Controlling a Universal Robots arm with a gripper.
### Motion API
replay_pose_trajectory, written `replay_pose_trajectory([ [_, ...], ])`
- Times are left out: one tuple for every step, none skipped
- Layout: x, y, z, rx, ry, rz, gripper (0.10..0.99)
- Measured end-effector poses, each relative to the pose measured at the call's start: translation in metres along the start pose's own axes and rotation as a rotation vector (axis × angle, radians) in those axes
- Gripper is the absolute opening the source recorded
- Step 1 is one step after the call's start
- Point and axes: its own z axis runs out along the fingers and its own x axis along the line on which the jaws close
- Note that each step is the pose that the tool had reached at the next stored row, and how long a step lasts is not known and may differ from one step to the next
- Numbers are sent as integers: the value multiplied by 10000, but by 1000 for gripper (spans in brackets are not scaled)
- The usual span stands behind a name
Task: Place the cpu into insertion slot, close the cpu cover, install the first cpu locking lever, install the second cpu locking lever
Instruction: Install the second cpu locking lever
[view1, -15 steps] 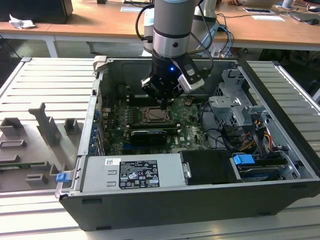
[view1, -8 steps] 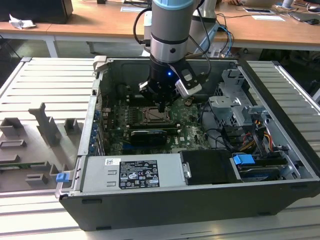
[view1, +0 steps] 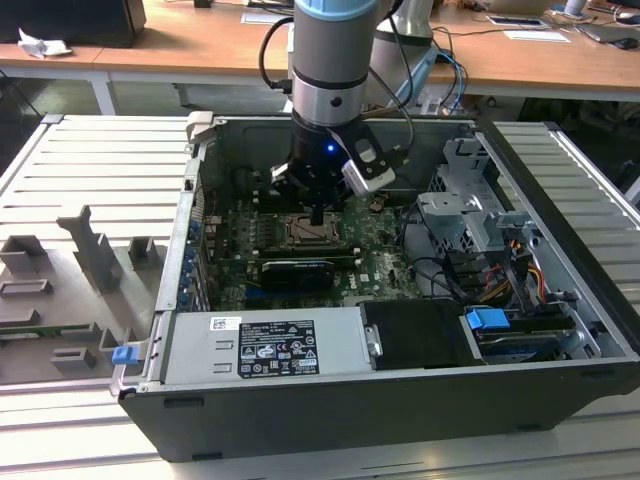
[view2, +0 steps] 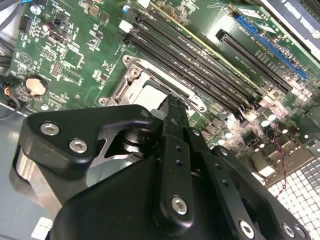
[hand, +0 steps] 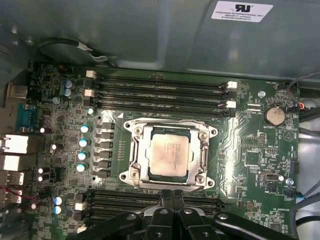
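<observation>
The cpu (hand: 170, 152), a pale square chip, lies flat in the insertion slot (hand: 131, 175) on the green board. The silver cpu cover (hand: 142, 150) is folded down around it, and the chip shows through its window. My gripper (hand: 172, 196) hovers at the socket's edge beside the memory slots, its two black fingers pressed together with nothing between them. In the second wrist view the gripper (view2: 172, 104) hangs just over the slot's rim (view2: 131, 80). In the exterior view the gripper (view1: 317, 214) points straight down over the slot (view1: 300, 236) inside the open computer case.
Long black memory slots (hand: 160, 92) flank the socket on two sides. A grey power supply box (view1: 265, 345) fills the case's near wall. A drive cage (view1: 465, 205) and cables (view1: 520, 270) crowd the exterior view's right. Grey fixture blocks (view1: 95, 250) stand outside the case on the exterior view's left.
</observation>
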Motion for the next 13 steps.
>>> replay_pose_trajectory([
  [24, 2, 0, -7, -1, -1, 106],
  [43, 3, 1, -9, -2, 0, 106],
  [55, 4, 3, -10, -1, 1, 106],
  [63, -1, 7, -53, -2, 0, 106],
  [70, -9, 15, -153, -10, 0, 106],
  [71, -23, 27, -167, -12, 1, 106],
  [72, -32, 38, -168, -11, 1, 106],
  [80, -46, 50, -177, -9, 2, 106],
  [84, -62, 62, -200, -11, 2, 106],
  [87, -78, 70, -211, -11, 2, 106],
  [94, -87, 75, -219, -12, 3, 106],
  [98, -93, 78, -226, -13, 3, 106],
  [111, -101, 81, -235, -14, 4, 106],
])
